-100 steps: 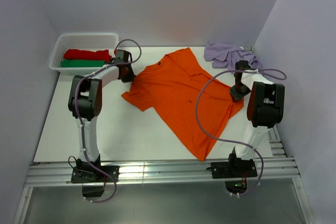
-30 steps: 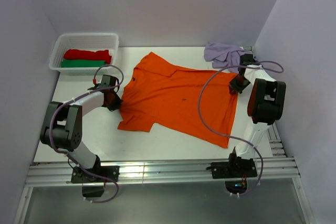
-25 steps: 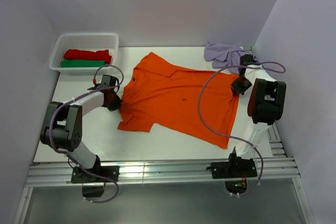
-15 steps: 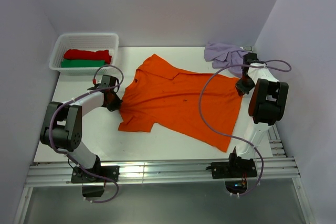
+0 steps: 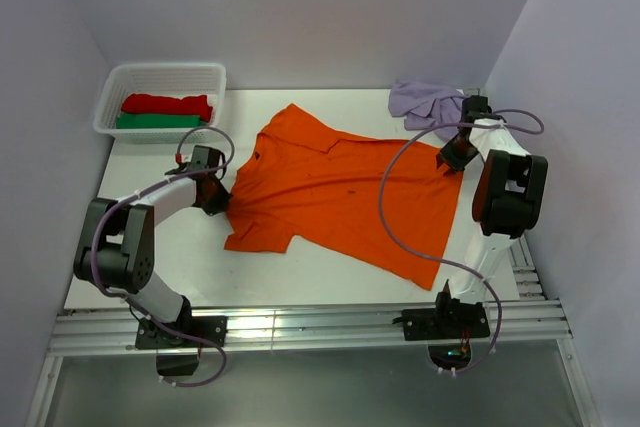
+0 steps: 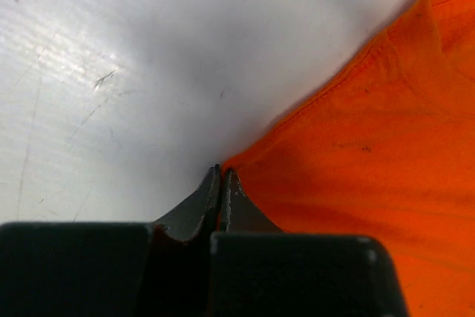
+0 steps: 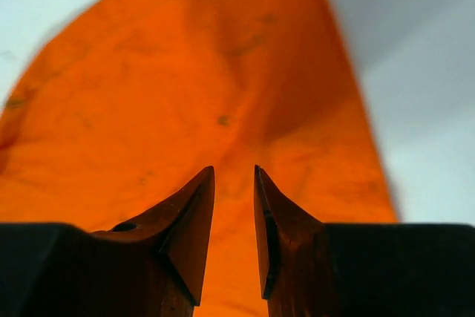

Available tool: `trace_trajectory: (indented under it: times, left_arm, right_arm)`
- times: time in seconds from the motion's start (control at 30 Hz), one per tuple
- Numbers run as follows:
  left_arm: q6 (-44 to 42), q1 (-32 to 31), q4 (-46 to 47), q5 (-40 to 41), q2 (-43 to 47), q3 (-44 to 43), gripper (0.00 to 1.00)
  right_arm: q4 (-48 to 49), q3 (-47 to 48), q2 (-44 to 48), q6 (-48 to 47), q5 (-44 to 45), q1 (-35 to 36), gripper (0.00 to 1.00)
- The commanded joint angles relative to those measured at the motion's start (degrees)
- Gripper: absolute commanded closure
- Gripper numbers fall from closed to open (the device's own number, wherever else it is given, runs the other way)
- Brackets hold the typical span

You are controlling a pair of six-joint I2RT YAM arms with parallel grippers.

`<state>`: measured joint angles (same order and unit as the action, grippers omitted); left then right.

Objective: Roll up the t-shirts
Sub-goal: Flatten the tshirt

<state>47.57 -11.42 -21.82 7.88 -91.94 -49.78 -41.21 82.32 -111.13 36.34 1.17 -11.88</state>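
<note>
The orange t-shirt (image 5: pixel 340 192) lies spread flat in the middle of the table, collar toward the left. My left gripper (image 5: pixel 222 202) is at its left edge by the sleeve; in the left wrist view the jaws (image 6: pixel 222 173) are pressed together on the shirt's edge (image 6: pixel 371 146). My right gripper (image 5: pixel 450 155) hovers at the shirt's far right corner. In the right wrist view it (image 7: pixel 234 172) is slightly open over the orange cloth (image 7: pixel 185 72), holding nothing. The lilac t-shirt (image 5: pixel 425 102) lies crumpled at the back right. The red t-shirt (image 5: pixel 165 103) and green t-shirt (image 5: pixel 155 121) lie in the basket.
A white mesh basket (image 5: pixel 160 69) stands at the back left corner. Walls close in the table on the left, back and right. A metal rail (image 5: pixel 300 325) runs along the near edge by the arm bases.
The shirt has been dragged toward the near left and turned flatter since the first frame. In the last second the right gripper shifted out and back at the right corner; the left stayed put.
</note>
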Motion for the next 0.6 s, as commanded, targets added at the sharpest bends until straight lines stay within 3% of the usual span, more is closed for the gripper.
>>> trace_trajectory:
  times: [0.0,0.23,0.57]
  left_arm:
    - [-1.2,0.4,-5.0,1.3,1.6,3.1,1.0]
    - [-0.5,0.4,-5.8,0.1,4.0,4.3,1.0]
    - [-1.7,0.4,-8.3,0.4,3.4,1.0,1.0]
  right_arm:
    - [4.3,3.7,-2.1,0.1,-6.9,2.3,0.65]
    - [9.7,10.3,-7.2,2.2,-15.3,9.3,0.69]
    - [14.3,19.0,-18.4,12.3,-18.1,17.1,0.76]
